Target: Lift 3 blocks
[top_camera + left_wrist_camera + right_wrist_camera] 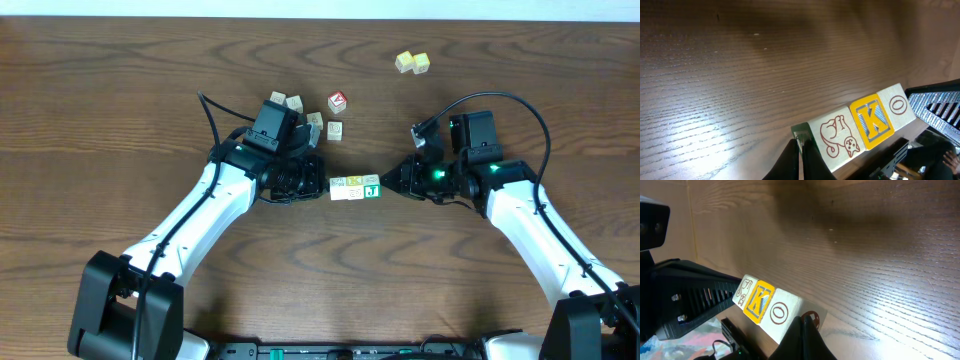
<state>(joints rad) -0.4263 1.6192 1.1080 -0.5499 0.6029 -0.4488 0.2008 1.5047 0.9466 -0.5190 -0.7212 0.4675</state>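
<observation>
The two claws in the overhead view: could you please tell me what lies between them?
A row of three blocks, end to end, spans from the left claw to the right claw, seen overhead.

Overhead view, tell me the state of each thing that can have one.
Left tool, shut, tip against the row's left end.
Right tool, shut, tip against the row's right end.
Three blocks, end to end, squeezed between the tools; lifted.
Red cube, loose, untouched.
Whitish cubes, loose near the red cube.
Yellow pair, side by side, untouched.
</observation>
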